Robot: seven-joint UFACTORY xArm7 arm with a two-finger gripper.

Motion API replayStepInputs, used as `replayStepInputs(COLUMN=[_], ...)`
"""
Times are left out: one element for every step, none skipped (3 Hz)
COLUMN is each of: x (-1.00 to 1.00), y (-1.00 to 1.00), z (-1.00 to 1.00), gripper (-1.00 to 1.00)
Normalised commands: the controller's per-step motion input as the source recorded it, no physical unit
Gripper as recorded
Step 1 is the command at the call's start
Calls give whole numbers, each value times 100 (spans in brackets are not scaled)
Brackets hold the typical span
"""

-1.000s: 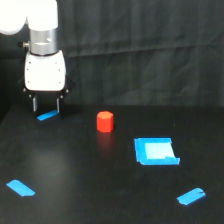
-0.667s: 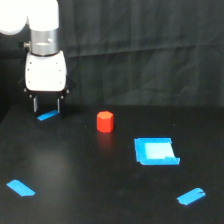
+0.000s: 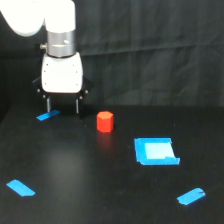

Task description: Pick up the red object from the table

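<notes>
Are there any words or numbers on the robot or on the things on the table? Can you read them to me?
None: no words, numbers or signs show anywhere.
The red object, the blue square, the blue tape strips and the white gripper all look plain.

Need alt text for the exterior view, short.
A white robot arm's open tool hangs over a black table, empty, left of a small red cylinder. Blue tape strips and a blue square mark the table.
</notes>
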Motion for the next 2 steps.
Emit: replayStepInputs(x=[100,99], y=[-22,-41], z=[-11,-22], gripper=[100,100])
